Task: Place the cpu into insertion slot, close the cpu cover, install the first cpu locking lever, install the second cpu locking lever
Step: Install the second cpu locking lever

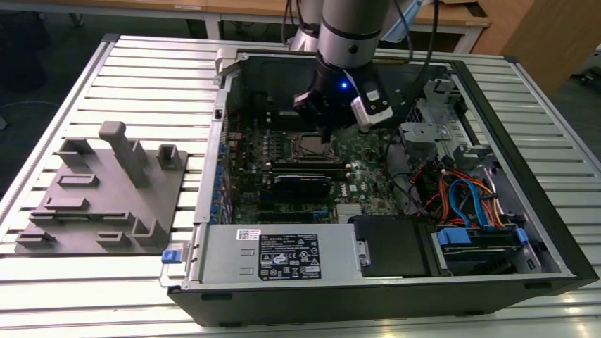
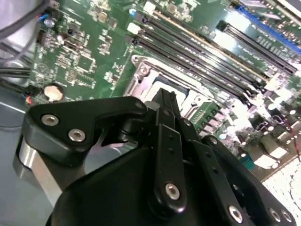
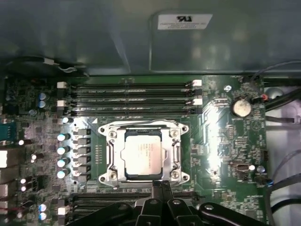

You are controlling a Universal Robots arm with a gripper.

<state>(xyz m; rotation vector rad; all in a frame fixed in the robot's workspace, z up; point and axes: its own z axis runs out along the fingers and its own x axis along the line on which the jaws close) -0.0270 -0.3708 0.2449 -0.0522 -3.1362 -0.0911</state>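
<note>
You've got the arm point(image 1: 350, 28) reaching down into the open computer case point(image 1: 395, 282) lying on the slatted table point(image 1: 141, 63); the end effector point(image 1: 329, 137) hangs just above the motherboard point(image 1: 367, 179), right at the socket area; in the first wrist view the end effector point(image 3: 161, 184) has its black fingers point(image 3: 155, 193) pressed together at the tips, nothing between them, tips at the edge of the insertion slot point(image 3: 144, 153); same in the second wrist view, end effector point(image 2: 162, 94) closed on nothing, tips over the insertion slot point(image 2: 160, 82).

The cpu point(image 3: 140, 153) sits flat inside the insertion slot, pale metal face up, seated square in the first wrist view; the cpu cover point(image 3: 144, 125) looks like the silver frame around the chip, lying down over the socket; you cannot tell from these views whether the levers are latched.

Long black memory slots point(image 3: 131, 96) run beside the socket, more of them point(image 2: 197, 44) in the second wrist view; a coin battery point(image 3: 241, 107) sits on the board well apart from the socket, also seen as a round disc point(image 2: 53, 92) in the second wrist view.

On the exterior view's left, a grey fixture block point(image 1: 103, 193) rests on the table beside the case; a power supply point(image 1: 281, 255) with a label sits at the near edge of the case; blue and orange cables point(image 1: 465, 201) lie on the exterior view's right inside the case.
</note>
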